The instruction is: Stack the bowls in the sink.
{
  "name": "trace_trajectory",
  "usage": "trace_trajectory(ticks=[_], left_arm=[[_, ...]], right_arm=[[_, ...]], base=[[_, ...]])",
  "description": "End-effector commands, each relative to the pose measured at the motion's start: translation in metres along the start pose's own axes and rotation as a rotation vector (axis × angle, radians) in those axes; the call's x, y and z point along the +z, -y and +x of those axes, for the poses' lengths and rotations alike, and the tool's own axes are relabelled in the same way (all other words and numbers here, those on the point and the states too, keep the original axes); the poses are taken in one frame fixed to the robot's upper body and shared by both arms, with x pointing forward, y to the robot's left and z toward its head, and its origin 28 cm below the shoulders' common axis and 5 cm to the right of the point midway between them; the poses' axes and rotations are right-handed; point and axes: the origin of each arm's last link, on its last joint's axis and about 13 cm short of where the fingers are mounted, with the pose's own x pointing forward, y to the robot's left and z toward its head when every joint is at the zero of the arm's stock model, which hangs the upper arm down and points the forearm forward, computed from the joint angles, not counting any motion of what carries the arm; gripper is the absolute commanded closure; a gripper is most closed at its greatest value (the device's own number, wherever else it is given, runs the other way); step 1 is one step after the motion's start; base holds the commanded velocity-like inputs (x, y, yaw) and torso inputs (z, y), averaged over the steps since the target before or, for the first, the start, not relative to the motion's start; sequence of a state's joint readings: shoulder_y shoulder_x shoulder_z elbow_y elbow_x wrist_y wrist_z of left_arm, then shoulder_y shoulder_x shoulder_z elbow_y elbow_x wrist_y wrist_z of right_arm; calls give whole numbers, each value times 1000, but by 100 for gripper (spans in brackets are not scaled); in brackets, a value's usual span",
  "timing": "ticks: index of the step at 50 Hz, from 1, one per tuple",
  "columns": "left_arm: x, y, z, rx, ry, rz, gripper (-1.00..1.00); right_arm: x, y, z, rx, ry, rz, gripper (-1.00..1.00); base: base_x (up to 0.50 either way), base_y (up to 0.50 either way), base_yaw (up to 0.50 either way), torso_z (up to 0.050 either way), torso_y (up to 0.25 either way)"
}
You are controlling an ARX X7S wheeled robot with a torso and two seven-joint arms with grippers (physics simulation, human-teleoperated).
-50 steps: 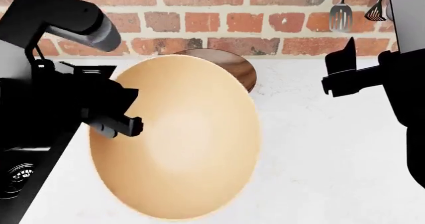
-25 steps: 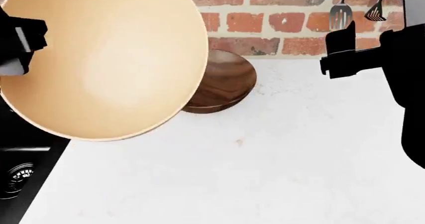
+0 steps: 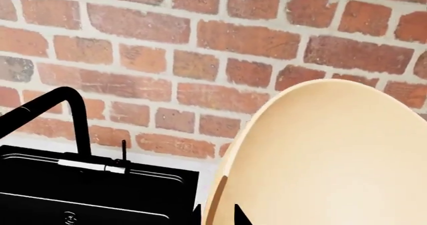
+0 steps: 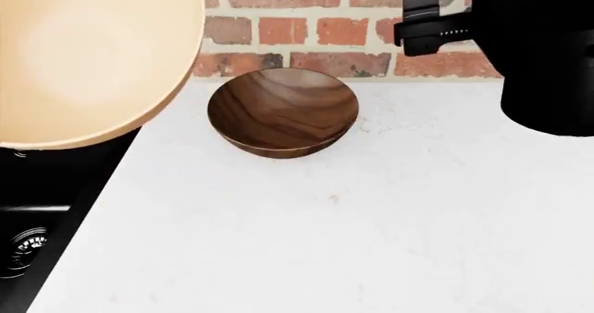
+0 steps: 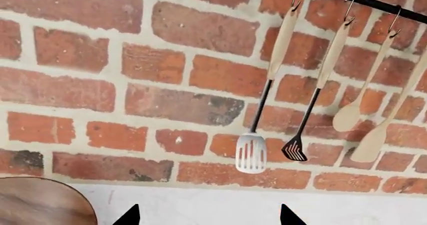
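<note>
In the head view the pale cream bowl [image 4: 88, 55] hangs tilted at the upper left, above the edge of the black sink [image 4: 42, 188]. It hides the left gripper there. In the left wrist view my left gripper [image 3: 218, 216] is shut on the cream bowl's [image 3: 327, 160] rim, one fingertip on each side of it. Beyond it lie the sink [image 3: 93, 195] and its faucet [image 3: 63, 100]. The dark brown wood-grain bowl [image 4: 283, 111] sits upright on the white counter by the brick wall. My right gripper [image 5: 207, 217] is open and empty, with the brown bowl's [image 5: 37, 205] edge beside it.
The white counter [image 4: 371, 222] spreads right of the sink, whose steel drain [image 4: 23, 247] shows at the lower left. My right arm [image 4: 533, 49] is raised at the upper right. A slotted spatula [image 5: 252, 152] and other utensils hang from a rail on the brick wall.
The cream bowl has swung up and to the left in my left gripper, uncovering the whole brown bowl. The right arm has risen and moved left in the view.
</note>
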State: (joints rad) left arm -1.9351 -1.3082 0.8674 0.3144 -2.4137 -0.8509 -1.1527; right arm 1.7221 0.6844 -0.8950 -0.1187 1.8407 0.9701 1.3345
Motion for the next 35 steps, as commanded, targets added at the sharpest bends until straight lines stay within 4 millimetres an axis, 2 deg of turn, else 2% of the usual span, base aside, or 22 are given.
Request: trace_trajectory(ticks=[1,17,35], left_arm=[[8,-6,-9,31,68,-10,100],[12,-5,-11,14,101,7,100],[8,-4,-7,1,98,13,100]], right_arm=[[12,-19,19,102,-132,81,-100],[5,-43,52,196,-258,220,-100],[-20,-70,77,259,-352,307,-100]], base=[[0,0,0,0,0],[0,0,0,0,0],[0,0,0,0,0]])
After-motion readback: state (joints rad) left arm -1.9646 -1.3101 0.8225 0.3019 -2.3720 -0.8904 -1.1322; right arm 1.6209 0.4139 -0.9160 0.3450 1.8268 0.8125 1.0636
